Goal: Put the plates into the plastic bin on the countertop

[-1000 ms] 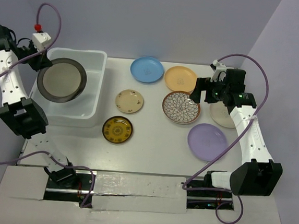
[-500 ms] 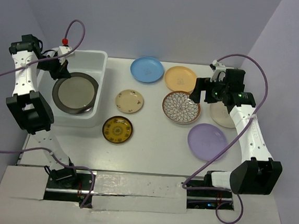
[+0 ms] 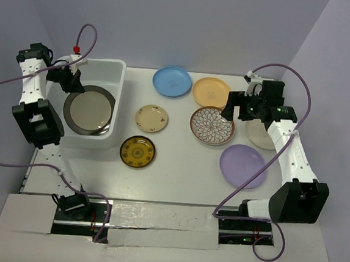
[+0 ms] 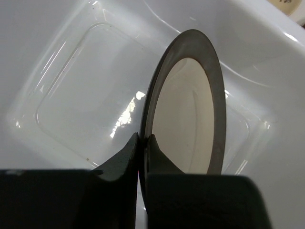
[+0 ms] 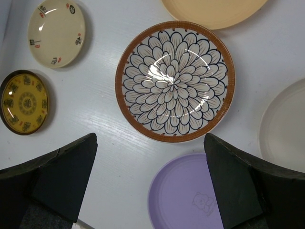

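Note:
My left gripper (image 3: pixel 73 84) is shut on the rim of the dark-rimmed plate with a cream centre (image 3: pixel 89 109), holding it tilted inside the white plastic bin (image 3: pixel 116 71). In the left wrist view the fingers (image 4: pixel 129 149) pinch the plate (image 4: pixel 188 109) over the bin floor (image 4: pixel 81 95). My right gripper (image 3: pixel 233 108) is open and empty above the brown-white floral plate (image 3: pixel 212 125). In the right wrist view the right gripper (image 5: pixel 150 143) hovers over that plate (image 5: pixel 175 81).
On the countertop lie a blue plate (image 3: pixel 172 81), an orange plate (image 3: pixel 211 92), a small cream plate (image 3: pixel 151 118), a dark gold-patterned plate (image 3: pixel 137 151), a lavender plate (image 3: pixel 243 166) and a cream plate (image 3: pixel 260 137) partly under the right arm. Lilac walls enclose the table.
My left gripper has carried the dark-rimmed plate to the right and down into the bin, and it now lies flatter. The right arm has barely moved.

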Motion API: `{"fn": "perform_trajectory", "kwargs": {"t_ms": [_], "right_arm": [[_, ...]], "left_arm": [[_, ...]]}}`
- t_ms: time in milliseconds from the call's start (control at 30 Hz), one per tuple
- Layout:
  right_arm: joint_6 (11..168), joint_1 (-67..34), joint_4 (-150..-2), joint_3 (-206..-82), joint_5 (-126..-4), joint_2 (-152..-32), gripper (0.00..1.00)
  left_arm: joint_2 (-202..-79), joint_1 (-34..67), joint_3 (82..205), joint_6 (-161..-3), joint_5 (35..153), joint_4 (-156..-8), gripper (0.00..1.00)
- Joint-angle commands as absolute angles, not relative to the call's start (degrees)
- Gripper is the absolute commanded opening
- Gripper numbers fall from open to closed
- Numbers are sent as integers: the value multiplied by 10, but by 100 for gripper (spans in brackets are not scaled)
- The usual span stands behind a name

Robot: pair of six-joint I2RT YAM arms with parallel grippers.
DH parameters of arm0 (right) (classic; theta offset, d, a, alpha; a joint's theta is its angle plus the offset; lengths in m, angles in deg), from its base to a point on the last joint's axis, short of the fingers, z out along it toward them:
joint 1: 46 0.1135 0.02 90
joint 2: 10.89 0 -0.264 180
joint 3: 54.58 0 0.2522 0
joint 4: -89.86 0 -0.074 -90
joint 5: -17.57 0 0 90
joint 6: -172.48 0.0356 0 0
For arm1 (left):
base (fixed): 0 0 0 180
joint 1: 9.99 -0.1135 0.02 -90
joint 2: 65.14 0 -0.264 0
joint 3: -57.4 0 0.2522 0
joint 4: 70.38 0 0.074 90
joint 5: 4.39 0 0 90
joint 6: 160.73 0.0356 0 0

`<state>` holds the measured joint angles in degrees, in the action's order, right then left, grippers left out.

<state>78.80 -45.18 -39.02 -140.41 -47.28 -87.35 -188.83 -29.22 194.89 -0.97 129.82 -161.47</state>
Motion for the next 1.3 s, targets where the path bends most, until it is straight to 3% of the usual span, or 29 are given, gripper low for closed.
{"fn": "perform_trajectory", "kwargs": {"t_ms": [0, 167, 400, 800, 867, 1133, 1200, 1267], "right_arm": [[791, -456, -403, -1416, -470, -881, 100], [791, -455, -403, -1422, -470, -890, 100], [794, -454, -398, -1440, -473, -913, 100], [824, -451, -386, -1465, -598, -961, 99], [839, -452, -385, -1462, -615, -970, 96], [842, -451, -382, -1460, -642, -1015, 84], [841, -451, -379, -1462, -638, -1024, 80], [841, -452, -380, -1463, -622, -1038, 76]], "left_arm": [[-1928, -287, 1956, -39, 1269, -1577, 18], [-1933, -282, 1908, -67, 1211, -1485, 19], [-1983, -279, 1950, -62, 1178, -1481, 20], [-1968, -266, 1931, -98, 1146, -1406, 59], [-1947, -264, 1934, -113, 1165, -1392, 70], [-1782, -249, 1926, -267, 1221, -1274, 77], [-1742, -248, 1904, -316, 1234, -1228, 83], [-1677, -247, 1858, -376, 1248, -1167, 96]]}}
